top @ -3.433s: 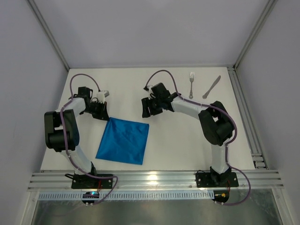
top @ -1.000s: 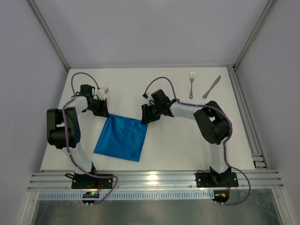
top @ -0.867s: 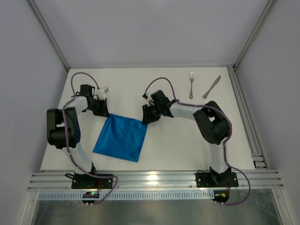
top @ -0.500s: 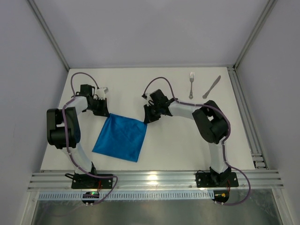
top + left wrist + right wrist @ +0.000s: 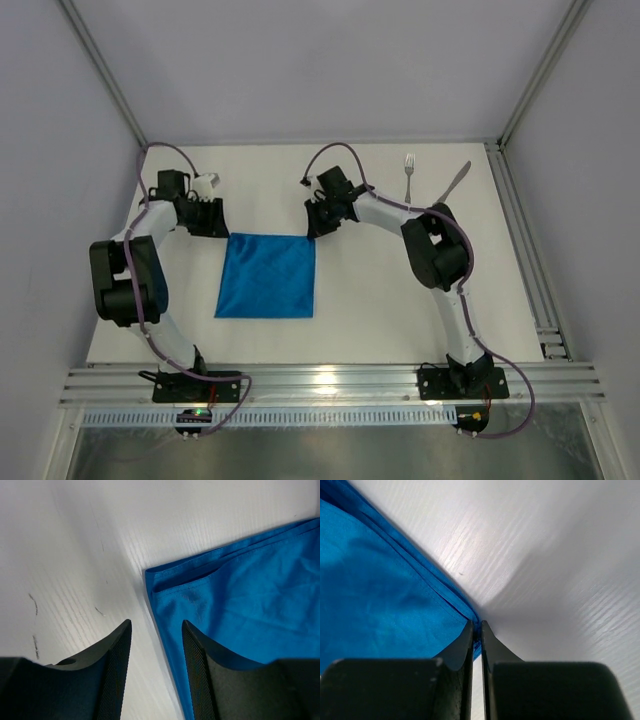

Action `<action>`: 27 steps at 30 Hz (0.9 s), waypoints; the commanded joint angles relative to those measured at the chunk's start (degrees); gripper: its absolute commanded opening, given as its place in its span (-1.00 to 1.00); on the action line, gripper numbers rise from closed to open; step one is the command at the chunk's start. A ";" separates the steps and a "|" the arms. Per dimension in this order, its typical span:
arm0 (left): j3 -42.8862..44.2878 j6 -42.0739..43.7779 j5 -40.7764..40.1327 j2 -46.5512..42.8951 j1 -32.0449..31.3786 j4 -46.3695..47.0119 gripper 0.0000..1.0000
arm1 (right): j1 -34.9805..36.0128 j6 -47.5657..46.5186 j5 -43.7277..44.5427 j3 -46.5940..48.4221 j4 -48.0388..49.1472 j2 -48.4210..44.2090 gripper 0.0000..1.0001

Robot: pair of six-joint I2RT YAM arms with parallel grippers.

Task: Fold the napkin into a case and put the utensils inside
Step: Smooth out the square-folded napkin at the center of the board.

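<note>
Now the napkin (image 5: 267, 277) lies flat as a doubled blue square left of and below the centre of the overhead frame, with a gripper at each of its upper corners.

The right gripper (image 5: 314, 226) is pinched thin on the upper right corner, and the cloth's layered hem runs straight into its tips. The left gripper (image 5: 214, 225) stands over the upper left corner with its jaws apart; the hem lies between its fingers and it holds nothing. The fork (image 5: 408, 178) and knife (image 5: 452, 185) sit at the upper right, well apart from the cloth. The step in hand looks like the next fold toward a narrow strip. To do it well, the left side should probably catch every layer at its corner before either arm lifts. Both arms should then carry the top edge level, so the crease runs straight and the layers do not slide.
</note>
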 commanded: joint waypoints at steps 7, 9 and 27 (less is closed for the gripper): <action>0.17 3.53 2.26 -8.40 -1.25 -4.41 -0.31 | -0.38 -0.67 2.95 5.79 -5.09 -3.72 0.19; -1.14 5.81 1.48 -9.64 -3.08 -6.16 -0.50 | -0.20 0.47 5.85 4.65 -5.71 -7.41 0.24; -10.20 10.13 -5.55 -8.16 -6.08 -8.65 -0.70 | 22.91 26.57 5.33 -36.81 29.00 -22.10 -0.93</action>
